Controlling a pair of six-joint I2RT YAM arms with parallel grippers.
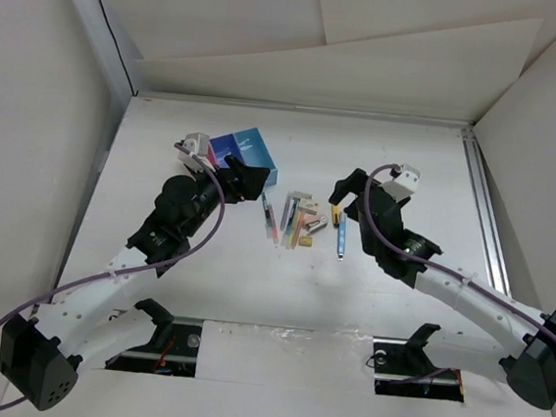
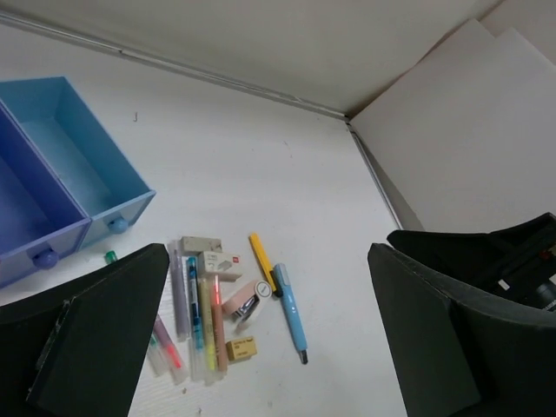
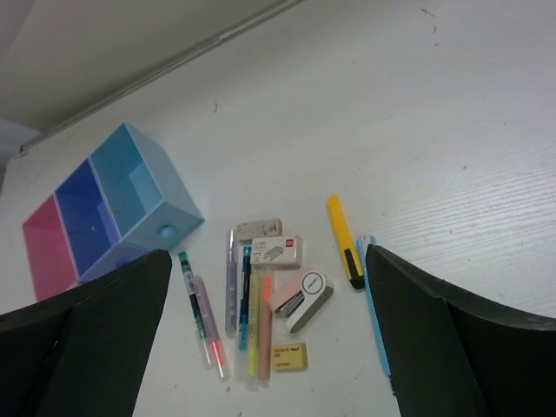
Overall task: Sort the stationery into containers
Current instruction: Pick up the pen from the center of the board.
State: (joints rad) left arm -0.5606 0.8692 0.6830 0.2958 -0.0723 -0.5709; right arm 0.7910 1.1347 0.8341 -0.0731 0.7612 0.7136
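The stationery (image 1: 295,220) lies bunched in the middle of the worktop (image 1: 251,285), between the two arms, with most pieces touching or just beside one another. A neighbour could therefore be caught or dragged along when one piece is closed upon, since the pens (image 3: 246,300) lie flat and side by side. A thin barrel could also be squeezed out of the fingertips or missed against the worktop. The blue pen (image 3: 375,304), at the right edge of the group and just beside the yellow cutter (image 3: 345,241), is judged the easiest to isolate. The small stapler (image 3: 304,295) and the tan eraser (image 3: 289,356) are hemmed in. A clash between the arms could be caused if the pile is reached for from both sides at once.

The containers (image 1: 246,149) are a light blue tray (image 3: 139,182), a dark blue tray (image 3: 85,217) and a pink tray (image 3: 43,252) joined in a row. They stand to the left of the pile, and nothing is seen inside them. They could be shoved by the left arm (image 1: 119,277), whose jaws hover right beside them.

The left jaws are spread wide and hold nothing. The right arm (image 1: 476,299) is stretched toward the pile's right side, and the right jaws are likewise spread wide and empty, near the blue pen.
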